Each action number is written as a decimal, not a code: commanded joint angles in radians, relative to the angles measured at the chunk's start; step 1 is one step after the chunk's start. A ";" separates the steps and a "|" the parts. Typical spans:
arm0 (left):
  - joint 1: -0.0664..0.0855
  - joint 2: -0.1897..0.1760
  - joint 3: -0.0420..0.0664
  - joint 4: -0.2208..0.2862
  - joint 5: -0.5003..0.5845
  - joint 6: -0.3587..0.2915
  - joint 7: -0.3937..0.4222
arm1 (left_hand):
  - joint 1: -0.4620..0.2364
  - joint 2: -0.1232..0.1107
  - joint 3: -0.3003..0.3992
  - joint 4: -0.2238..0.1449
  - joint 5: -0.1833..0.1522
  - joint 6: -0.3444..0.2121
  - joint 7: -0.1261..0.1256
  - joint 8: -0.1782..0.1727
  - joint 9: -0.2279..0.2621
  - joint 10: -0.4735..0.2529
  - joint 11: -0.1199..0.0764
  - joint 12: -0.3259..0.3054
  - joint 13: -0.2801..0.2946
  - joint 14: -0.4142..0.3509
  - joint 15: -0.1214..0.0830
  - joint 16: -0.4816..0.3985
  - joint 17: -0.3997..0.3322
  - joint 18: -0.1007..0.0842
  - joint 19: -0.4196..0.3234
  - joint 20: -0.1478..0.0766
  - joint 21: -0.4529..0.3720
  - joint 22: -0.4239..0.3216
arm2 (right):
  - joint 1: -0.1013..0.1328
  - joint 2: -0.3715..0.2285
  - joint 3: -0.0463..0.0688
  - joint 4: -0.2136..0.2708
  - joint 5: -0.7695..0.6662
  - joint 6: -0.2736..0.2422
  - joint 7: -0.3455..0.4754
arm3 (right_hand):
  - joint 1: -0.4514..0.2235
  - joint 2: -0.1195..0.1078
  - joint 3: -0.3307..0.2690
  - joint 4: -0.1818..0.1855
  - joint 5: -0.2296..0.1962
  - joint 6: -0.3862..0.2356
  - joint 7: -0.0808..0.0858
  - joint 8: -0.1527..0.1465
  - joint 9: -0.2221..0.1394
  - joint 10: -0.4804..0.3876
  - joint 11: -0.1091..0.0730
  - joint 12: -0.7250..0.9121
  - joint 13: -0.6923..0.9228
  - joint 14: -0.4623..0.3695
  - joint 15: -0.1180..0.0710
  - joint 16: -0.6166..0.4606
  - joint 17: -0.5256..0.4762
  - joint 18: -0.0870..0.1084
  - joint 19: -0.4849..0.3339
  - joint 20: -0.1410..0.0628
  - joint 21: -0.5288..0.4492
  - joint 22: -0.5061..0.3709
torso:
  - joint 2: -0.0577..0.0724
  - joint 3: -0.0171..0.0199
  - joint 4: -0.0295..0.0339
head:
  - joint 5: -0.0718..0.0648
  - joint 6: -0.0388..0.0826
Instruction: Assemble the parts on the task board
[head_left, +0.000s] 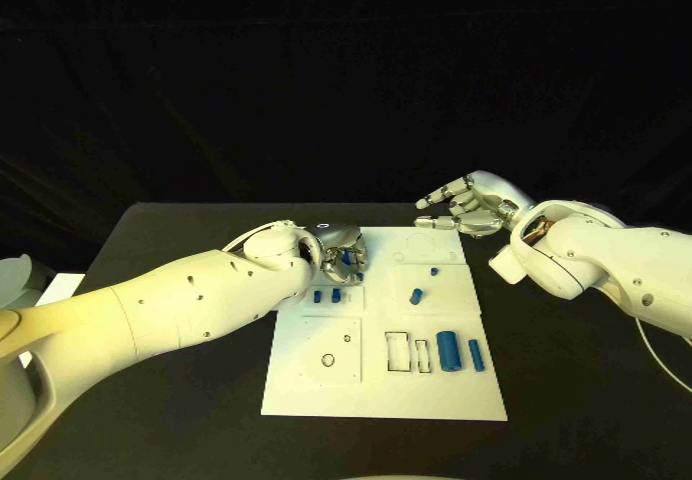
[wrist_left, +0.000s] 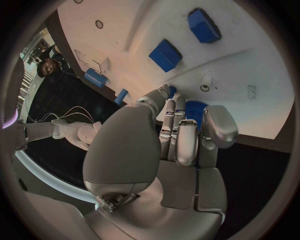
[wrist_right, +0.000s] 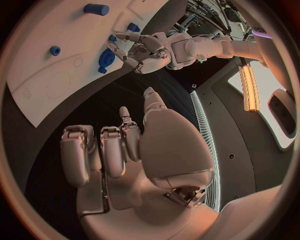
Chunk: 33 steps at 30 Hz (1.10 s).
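Your task board (head_left: 433, 395) lies mid-table, blue parts (head_left: 450, 349) scattered on it. Your left hand (head_left: 339, 256) sits over the board's far-left corner, fingers curled around a round blue part (wrist_left: 195, 109) (a gear, perhaps). Your right hand (head_left: 464, 203) hovers beyond the far edge, fingers loose, grasping nothing.

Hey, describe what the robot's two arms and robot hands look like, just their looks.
Both arms are smooth, rounded white shells dotted with small dark screw holes. The left arm narrows toward its wrist; the right arm shows copper-coloured parts in a gap at its wrist, with a thin pale cable by its forearm. The left robot hand and right robot hand are silver metal with segmented fingers and smooth domed backs.
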<state>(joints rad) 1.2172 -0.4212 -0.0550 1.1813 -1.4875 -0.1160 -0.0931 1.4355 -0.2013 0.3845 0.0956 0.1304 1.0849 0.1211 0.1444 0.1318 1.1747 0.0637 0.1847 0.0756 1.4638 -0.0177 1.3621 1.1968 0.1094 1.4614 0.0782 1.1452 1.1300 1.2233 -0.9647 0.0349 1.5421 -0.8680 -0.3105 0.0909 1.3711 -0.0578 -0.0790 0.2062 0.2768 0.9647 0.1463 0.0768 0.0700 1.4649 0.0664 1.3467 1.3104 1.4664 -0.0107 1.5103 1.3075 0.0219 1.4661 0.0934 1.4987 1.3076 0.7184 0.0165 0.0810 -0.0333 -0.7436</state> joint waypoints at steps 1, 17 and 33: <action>-0.004 0.008 0.000 -0.004 -0.006 0.024 0.011 | 0.001 0.010 0.011 -0.003 0.002 0.009 0.002 -0.005 -0.002 0.012 -0.002 -0.011 -0.003 0.046 -0.007 0.006 -0.002 -0.013 0.013 -0.005 0.007 0.005 | -0.001 0.001 0.000 0.000 -0.008 0.014 0.009 | 0.004 0.006 -0.003 -0.005 0.003 0.007 0.000 0.001 0.000 0.014 -0.008 0.000 0.148 0.080 -0.006 -0.004 0.160 0.007 0.042 -0.005 -0.004 0.146 | 0.000 -0.0002 0.0001 | -0.001 -0.002; -0.019 0.020 0.001 -0.025 -0.006 0.028 0.002 | -0.002 0.022 0.078 -0.030 0.001 0.042 0.000 -0.017 -0.009 0.057 -0.008 -0.046 -0.006 0.045 -0.011 0.016 -0.009 -0.017 0.013 -0.008 0.030 0.033 | -0.001 0.003 0.000 -0.001 -0.008 0.016 0.009 | 0.004 0.006 -0.003 -0.005 0.003 0.007 0.000 0.001 0.000 0.014 -0.008 0.000 0.148 0.080 -0.006 -0.004 0.160 0.007 0.042 -0.005 -0.004 0.146 | -0.001 0.0003 0.0010 | -0.003 -0.004; -0.019 -0.003 0.008 -0.002 0.012 -0.046 0.010 | 0.008 0.036 0.180 -0.107 0.002 0.077 0.008 -0.029 -0.012 0.104 -0.007 -0.080 0.000 0.044 -0.011 0.030 -0.010 -0.026 0.018 -0.010 0.078 0.087 | -0.001 0.005 0.000 -0.003 -0.008 0.015 0.010 | 0.005 0.008 -0.003 -0.006 0.003 0.007 0.000 0.001 0.000 0.015 -0.008 0.002 0.149 0.081 -0.006 -0.003 0.161 0.007 0.043 -0.005 -0.004 0.147 | -0.001 -0.0001 0.0008 | -0.005 -0.001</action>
<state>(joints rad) 1.2003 -0.4211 -0.0469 1.1760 -1.4856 -0.1360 -0.0880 1.4526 -0.1684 0.5597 -0.0131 0.1295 1.1563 0.1248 0.1172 0.1203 1.2767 0.0546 0.1075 0.0726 1.4638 -0.0251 1.3876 1.1878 0.0935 1.4649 0.0747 1.2204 1.2167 1.2230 -0.9610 0.0349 1.5392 -0.8682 -0.3081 0.0918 1.3711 -0.0578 -0.0812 0.2041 0.2768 0.9656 0.1454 0.0768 0.0700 1.4649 0.0663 1.3467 1.3099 1.4664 -0.0108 1.5103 1.3081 0.0219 1.4661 0.0934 1.4987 1.3076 0.7170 0.0169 0.0817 -0.0377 -0.7464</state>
